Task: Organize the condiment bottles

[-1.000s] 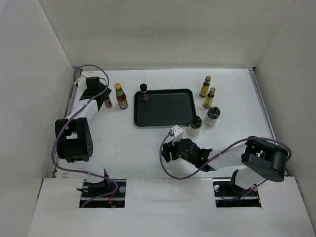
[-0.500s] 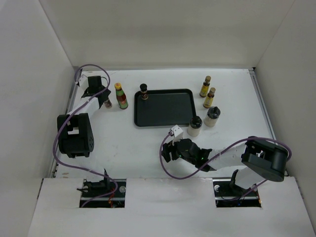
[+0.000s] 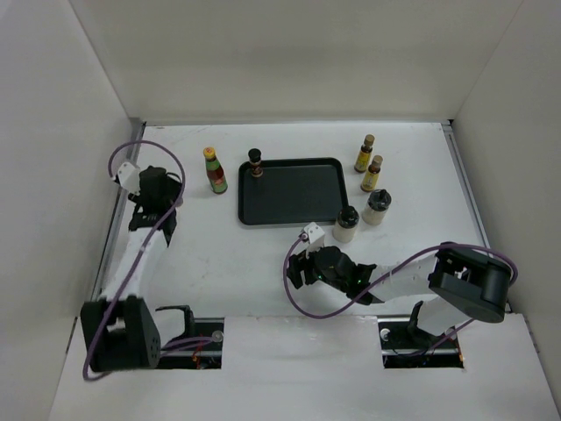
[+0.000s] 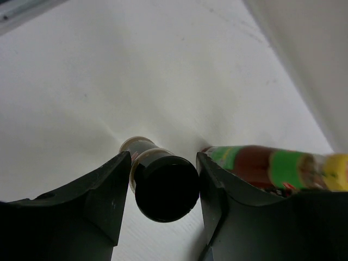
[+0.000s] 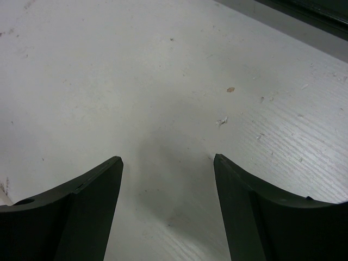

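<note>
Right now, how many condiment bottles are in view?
7. Red bottle and dark bottle near the tray's left end; two slim bottles and two pale jars to its right; one dark-capped bottle in the left pincer.

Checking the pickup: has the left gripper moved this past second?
Yes: the left gripper, shut on the black-capped bottle, drew nearer and leftward, away from the red bottle.

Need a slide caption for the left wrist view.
Left gripper shut on a black-capped bottle, with the red bottle close beside it.
</note>
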You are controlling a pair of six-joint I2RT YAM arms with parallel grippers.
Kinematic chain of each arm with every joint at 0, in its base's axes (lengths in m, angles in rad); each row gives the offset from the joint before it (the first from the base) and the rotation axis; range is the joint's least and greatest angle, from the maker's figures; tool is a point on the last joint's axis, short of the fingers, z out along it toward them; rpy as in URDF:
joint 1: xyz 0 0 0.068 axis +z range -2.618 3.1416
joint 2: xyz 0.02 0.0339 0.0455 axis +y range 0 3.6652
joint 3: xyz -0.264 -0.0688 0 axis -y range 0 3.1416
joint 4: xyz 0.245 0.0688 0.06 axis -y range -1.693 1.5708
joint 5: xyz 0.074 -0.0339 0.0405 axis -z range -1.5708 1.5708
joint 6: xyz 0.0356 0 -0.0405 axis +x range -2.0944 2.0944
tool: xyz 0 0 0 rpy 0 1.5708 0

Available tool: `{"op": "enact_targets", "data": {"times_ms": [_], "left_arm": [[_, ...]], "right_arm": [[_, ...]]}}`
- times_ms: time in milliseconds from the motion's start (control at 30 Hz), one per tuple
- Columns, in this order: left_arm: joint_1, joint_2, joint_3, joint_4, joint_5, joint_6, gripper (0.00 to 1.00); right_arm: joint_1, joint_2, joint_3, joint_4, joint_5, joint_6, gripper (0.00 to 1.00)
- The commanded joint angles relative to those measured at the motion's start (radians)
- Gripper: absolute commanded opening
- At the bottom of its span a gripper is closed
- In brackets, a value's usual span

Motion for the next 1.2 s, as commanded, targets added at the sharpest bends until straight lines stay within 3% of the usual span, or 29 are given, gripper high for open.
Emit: {"op": "enact_targets", "data": {"times_ms": [0, 100, 167, 300, 367, 500, 633, 833, 1167], "left_arm": [[-0.039, -0.215, -0.068, -0.009, -0.029, 0.042, 0.25], [-0.140, -0.357, -0.093, -0.076, -0.014, 0.057, 0.25], [-0.258, -0.362, -0.059, -0.083, -0.035, 0.052, 0.25], [-0.523, -0.206, 0.079, 0.019, -0.104, 0.061, 0.26], [-0.588, -0.077, 0.154, 0.106, -0.108, 0.094, 0.26], [-0.614, 0.187, 0.326, 0.203, -0.046, 0.131, 0.26], [-0.603, 0.411, 0.490, 0.243, -0.009, 0.155, 0.26], [-0.588, 0.646, 0.682, 0.237, -0.009, 0.219, 0.27], [-0.553, 0.810, 0.812, 0.185, -0.003, 0.247, 0.27]], "right_arm": [[-0.004, -0.009, 0.015, 0.030, -0.005, 0.012, 0.75], [-0.004, -0.015, 0.012, 0.032, 0.000, 0.008, 0.75], [0.001, -0.014, 0.015, 0.041, 0.000, -0.001, 0.74], [0.021, -0.032, 0.006, 0.072, -0.005, -0.018, 0.69], [0.047, -0.050, -0.010, 0.095, 0.001, -0.036, 0.63], [0.087, -0.090, -0.031, 0.132, 0.005, -0.058, 0.40], [0.145, -0.101, -0.048, 0.172, 0.035, -0.092, 0.31], [0.157, -0.089, -0.040, 0.170, 0.063, -0.107, 0.40], [0.154, -0.078, -0.037, 0.170, 0.067, -0.109, 0.53]]}}
